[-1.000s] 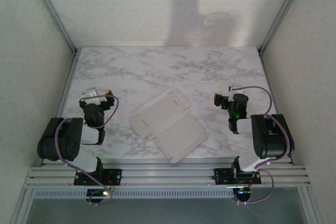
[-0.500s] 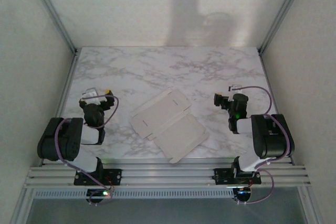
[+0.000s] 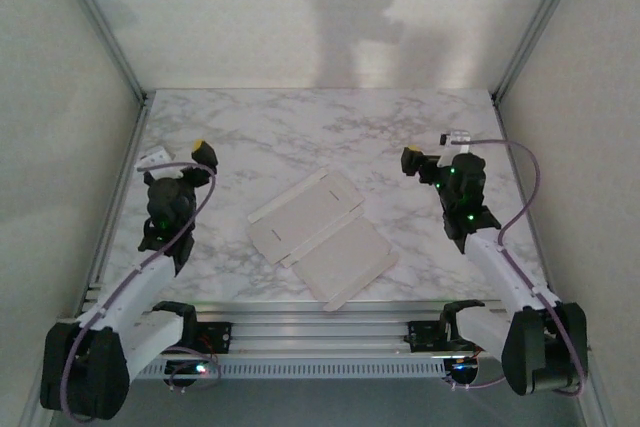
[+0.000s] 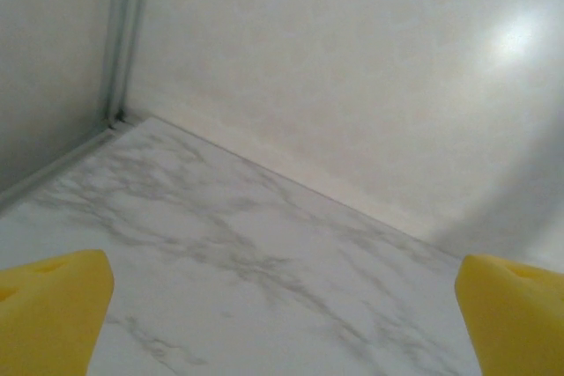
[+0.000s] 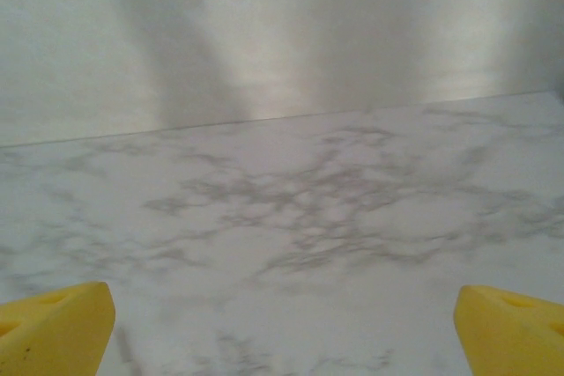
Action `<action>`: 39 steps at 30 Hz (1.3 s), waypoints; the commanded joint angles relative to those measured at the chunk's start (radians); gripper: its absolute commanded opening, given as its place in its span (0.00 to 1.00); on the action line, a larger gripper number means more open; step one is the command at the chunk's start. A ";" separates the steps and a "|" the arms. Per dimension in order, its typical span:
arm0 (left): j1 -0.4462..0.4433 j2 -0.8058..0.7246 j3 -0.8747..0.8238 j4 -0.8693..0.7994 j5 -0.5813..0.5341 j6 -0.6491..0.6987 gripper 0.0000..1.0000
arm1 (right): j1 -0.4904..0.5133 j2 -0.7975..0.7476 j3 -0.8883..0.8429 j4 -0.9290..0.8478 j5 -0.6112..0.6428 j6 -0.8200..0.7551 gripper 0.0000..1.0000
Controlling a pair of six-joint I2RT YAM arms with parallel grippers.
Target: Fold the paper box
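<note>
Both arms have unfolded from their tucked rest pose and reached forward over the table (image 3: 300, 132). The left gripper (image 3: 175, 154) is now out along the left side and the right gripper (image 3: 435, 152) along the right. Each is spread wide and holds nothing. In the wrist views the yellow pads (image 4: 53, 310) sit far apart at the frame corners, with bare marble between them.

The paper box (image 3: 320, 237) has not moved. It lies flat and unfolded, white face up, between the two arms near the front edge of the table, with its creases and small tabs visible. Neither gripper touches it — both are well apart from it.

So the task has probably only just begun. No panel has been lifted yet, and the arms seem set to come in from either side.
</note>
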 commanded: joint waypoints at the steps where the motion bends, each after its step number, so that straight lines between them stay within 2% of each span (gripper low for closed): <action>1: -0.039 -0.003 0.062 -0.372 0.101 -0.249 0.99 | 0.055 -0.010 0.041 -0.237 -0.128 0.165 0.99; 4: -0.101 0.020 0.060 -0.438 0.217 -0.378 0.99 | 0.097 0.024 0.072 -0.318 -0.201 0.293 0.99; 7: -0.199 0.038 0.024 -0.407 0.271 -0.485 0.99 | 0.144 0.098 0.080 -0.316 -0.321 0.317 0.99; 11: -0.325 0.095 0.033 -0.401 0.272 -0.583 0.99 | 0.203 0.179 0.086 -0.310 -0.326 0.359 0.99; 17: -0.425 0.208 0.056 -0.393 0.309 -0.660 0.99 | 0.299 0.267 0.081 -0.309 -0.299 0.407 0.99; 21: -0.437 0.260 0.059 -0.412 0.326 -0.724 0.99 | 0.334 0.307 0.072 -0.323 -0.273 0.427 0.99; 25: -0.437 0.322 0.063 -0.364 0.394 -0.746 0.99 | 0.353 0.321 0.050 -0.326 -0.266 0.446 0.99; 39: -0.438 0.533 0.191 -0.409 0.464 -0.679 0.99 | 0.423 0.344 -0.033 -0.310 -0.160 0.538 0.99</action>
